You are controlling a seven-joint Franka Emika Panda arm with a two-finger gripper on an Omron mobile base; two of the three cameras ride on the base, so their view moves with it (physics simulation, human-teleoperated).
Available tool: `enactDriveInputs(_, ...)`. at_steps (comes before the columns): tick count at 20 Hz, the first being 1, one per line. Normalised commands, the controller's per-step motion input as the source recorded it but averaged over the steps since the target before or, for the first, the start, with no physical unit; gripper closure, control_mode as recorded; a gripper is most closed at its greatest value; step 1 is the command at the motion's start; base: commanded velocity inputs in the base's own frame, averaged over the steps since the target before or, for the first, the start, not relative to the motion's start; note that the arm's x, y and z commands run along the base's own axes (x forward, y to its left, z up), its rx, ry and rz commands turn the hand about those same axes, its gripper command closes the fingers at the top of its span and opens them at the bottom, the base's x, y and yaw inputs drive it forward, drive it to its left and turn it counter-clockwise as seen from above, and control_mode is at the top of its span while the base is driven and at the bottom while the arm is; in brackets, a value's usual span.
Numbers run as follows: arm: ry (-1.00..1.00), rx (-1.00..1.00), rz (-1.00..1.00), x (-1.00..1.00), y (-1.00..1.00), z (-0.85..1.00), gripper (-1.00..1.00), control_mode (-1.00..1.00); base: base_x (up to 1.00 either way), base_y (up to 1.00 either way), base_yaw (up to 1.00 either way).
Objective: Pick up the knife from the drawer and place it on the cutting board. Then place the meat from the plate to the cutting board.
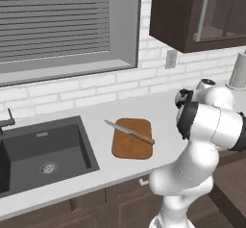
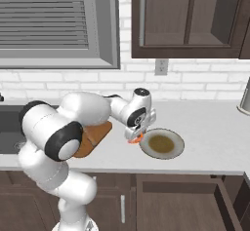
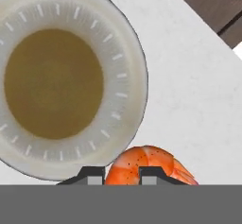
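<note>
Beside the plate | our gripper clamps the meat, lifted clear | knife already on cutting board (step one done) | next: carry meat left, set on board

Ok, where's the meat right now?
The meat sits between the tool fingertips, lifted off the plate, just beyond its left rim in the right base view, over the counter.

From behind-left we look down on the cutting board; from behind-right we see its edge left of the plate. Our hand camera looks close down at the plate.
</note>
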Motion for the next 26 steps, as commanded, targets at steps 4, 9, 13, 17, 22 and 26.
enactDriveInputs(4,-0.20,0.04,0.14,0.32,1.00,0.71,1.00,-1.00,0.00,0.00,0.00)
enactDriveInputs(9,-0.12,0.04,0.13,0.40,1.00,0.70,1.00,-1.00,0.00,0.00,0.00)
enactDriveInputs(13,0.00,0.02,0.13,0.53,1.00,0.21,1.00,-1.00,0.00,0.00,0.00)
enactDriveInputs(17,0.12,0.00,0.11,0.49,0.98,-0.21,1.00,-1.00,0.00,0.00,0.00)
enactDriveInputs(22,0.19,-0.02,0.05,0.18,0.50,-0.55,1.00,-1.00,0.00,0.00,0.00)
enactDriveInputs(26,0.09,-0.01,0.01,0.19,0.27,-0.54,1.00,-1.00,0.00,0.00,0.00)
